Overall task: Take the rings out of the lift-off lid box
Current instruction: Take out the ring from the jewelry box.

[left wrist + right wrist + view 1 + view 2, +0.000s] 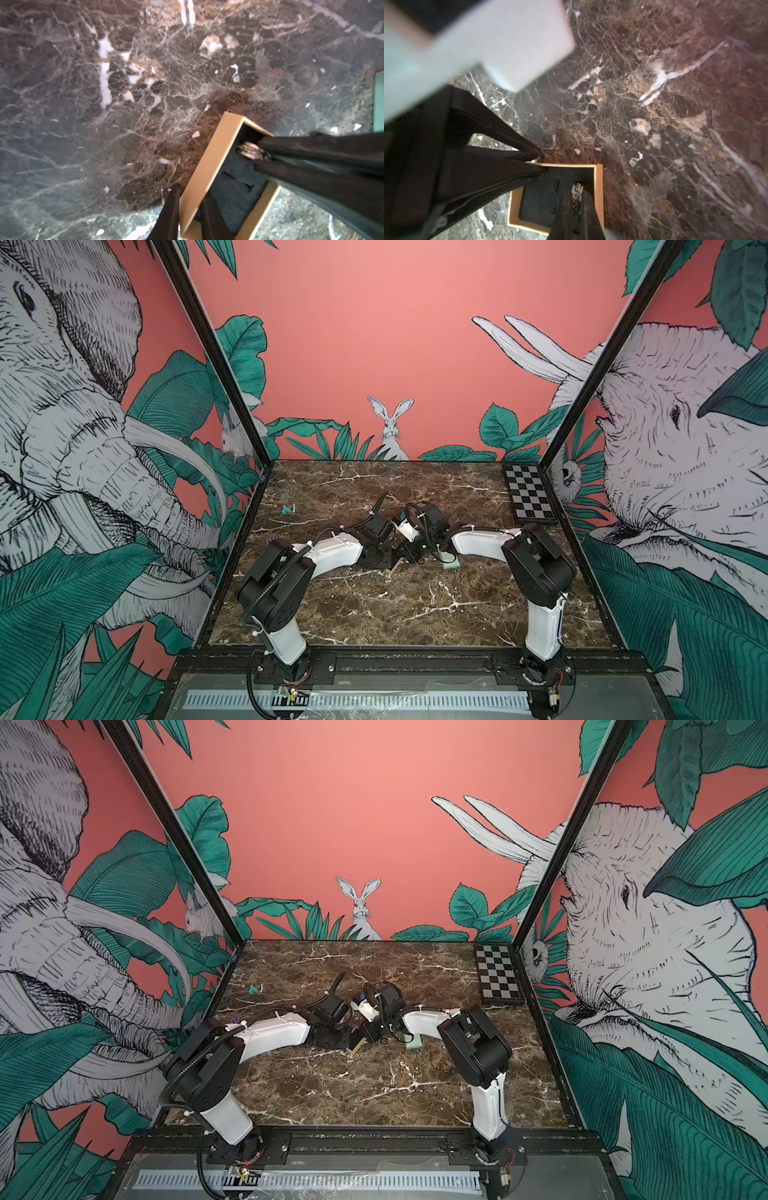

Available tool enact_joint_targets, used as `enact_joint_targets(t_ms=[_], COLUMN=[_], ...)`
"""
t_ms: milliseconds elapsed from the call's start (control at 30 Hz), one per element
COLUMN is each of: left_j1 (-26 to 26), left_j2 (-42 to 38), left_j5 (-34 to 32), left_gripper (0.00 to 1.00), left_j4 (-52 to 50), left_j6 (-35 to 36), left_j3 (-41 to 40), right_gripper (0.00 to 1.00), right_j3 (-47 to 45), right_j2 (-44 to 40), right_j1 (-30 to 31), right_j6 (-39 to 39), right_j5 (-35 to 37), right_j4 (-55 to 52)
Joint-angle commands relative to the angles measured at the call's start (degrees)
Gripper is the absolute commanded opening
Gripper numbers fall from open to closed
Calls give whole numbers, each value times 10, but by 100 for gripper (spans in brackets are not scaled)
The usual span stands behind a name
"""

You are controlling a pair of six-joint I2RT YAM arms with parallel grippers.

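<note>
The lift-off lid box stands open on the marble. Its tan base (209, 158) (599, 187) (395, 565) (356, 1046) has a dark foam insert. Its mint lid (451, 563) (414, 1043) lies apart on the table, on the right arm's side. My left gripper (192, 193) is shut on one wall of the base, one finger outside and one inside. My right gripper (576, 192) reaches into the base and is shut on a ring (577, 197) (247, 150), a thin band with a twisted pattern standing on edge by the far wall. No other rings show.
A black-and-white checkerboard (530, 497) lies at the back right corner. A small teal lump (286, 510) and a small purple lump (270, 539) sit on the marble at the left. Both arms meet mid-table. A pale blurred shape (488, 41) hangs close to the right wrist lens.
</note>
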Motion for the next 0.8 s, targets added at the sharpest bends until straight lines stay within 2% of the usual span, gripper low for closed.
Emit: enact_joint_targets(t_ms=[0,433,567,767], left_j1=[2,2,2,2], left_j2=[-6,-10,-11,-11], left_j5=[-10,-16,-19,-23], left_gripper=[21,20,20,20], left_j4=[-24,-38,-41,-46], left_j6=[-6,-5,-7,-14], left_j3=[-12,-11,-12,-9], right_gripper=[0,0,0,0], right_j3=[-10,-57,-72,-70], right_j2=[-30,-33,-38,-56], right_j1=[-1,-29,-50,-56], right_j6=[17,89,133,126], right_j5=[-18,-45,-76,-84], right_j4=[39,150,202,184])
